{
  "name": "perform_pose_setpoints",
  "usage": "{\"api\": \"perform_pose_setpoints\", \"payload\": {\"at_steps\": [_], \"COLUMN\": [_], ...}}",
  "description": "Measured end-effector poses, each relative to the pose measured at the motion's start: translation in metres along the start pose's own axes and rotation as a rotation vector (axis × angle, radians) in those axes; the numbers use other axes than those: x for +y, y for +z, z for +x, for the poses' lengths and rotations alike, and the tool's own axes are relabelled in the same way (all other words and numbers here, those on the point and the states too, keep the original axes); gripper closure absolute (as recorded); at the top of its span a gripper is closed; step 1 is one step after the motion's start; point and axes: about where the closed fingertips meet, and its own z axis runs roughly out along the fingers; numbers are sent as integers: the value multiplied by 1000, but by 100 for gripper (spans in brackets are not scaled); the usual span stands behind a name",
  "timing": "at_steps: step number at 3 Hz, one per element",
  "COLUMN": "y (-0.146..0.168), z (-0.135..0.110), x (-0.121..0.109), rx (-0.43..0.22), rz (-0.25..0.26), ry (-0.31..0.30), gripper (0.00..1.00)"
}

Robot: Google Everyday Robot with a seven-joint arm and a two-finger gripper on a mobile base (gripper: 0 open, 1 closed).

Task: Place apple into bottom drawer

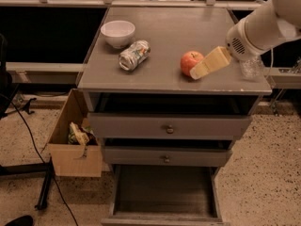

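The apple (189, 61), red-orange and round, sits on the grey cabinet top (183, 29), right of centre. My gripper (201, 69) reaches in from the right on a white arm and its cream tip hovers well above the top, overlapping the apple's right side only in the view, not touching it. The bottom drawer (164, 188) is pulled out below, a wide grey tray with a bare floor.
A white bowl (118, 33) and a crushed can (134, 54) lie on the left of the top. Two upper drawers (169, 128) with round knobs stick out slightly. A cardboard box (75, 142) with rubbish stands left of the cabinet. A clear object (251, 68) is at the right edge.
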Motion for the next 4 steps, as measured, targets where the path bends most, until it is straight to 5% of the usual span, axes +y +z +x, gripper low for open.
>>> {"api": "perform_pose_setpoints", "payload": {"at_steps": [2,4], "y": [38,73], "z": [-18,-28], "x": [3,5], "rx": [-68,-64], "rz": [-33,-31], "ry": [-15,-42], "gripper": [0,0]}}
